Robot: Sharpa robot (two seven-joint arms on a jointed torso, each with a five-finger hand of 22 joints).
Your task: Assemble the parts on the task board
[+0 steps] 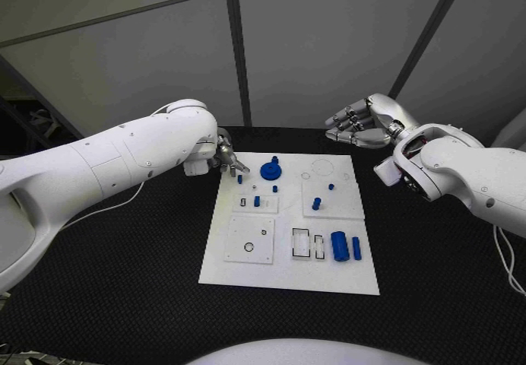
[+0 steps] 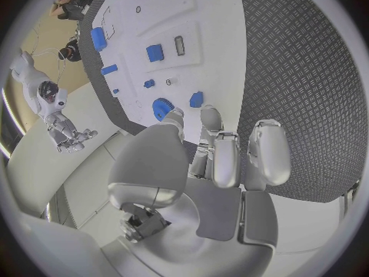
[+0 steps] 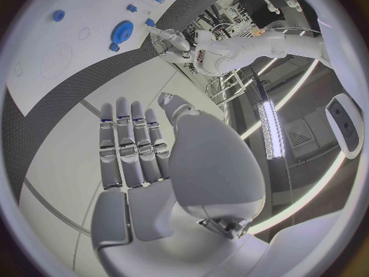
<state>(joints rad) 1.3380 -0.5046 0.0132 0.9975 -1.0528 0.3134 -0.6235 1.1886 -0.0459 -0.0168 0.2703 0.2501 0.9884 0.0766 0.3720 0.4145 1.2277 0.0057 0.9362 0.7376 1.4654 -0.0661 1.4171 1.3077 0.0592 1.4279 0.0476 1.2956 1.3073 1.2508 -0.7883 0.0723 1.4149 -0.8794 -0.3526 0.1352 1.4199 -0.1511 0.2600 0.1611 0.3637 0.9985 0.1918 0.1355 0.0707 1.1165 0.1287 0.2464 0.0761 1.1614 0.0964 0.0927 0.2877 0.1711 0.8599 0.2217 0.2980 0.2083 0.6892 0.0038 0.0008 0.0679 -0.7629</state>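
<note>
This looks like a robotics lab or demo booth. A black mat (image 1: 121, 289) with a fine raised pattern covers the table, and a white task board (image 1: 287, 275) with small blue parts (image 1: 340, 246) lies squared on it like a test fixture. Grey partition panels (image 1: 318, 53) with dark frames stand behind the table. In the left wrist view the robot's own white right arm shows against a pale wall.
</note>
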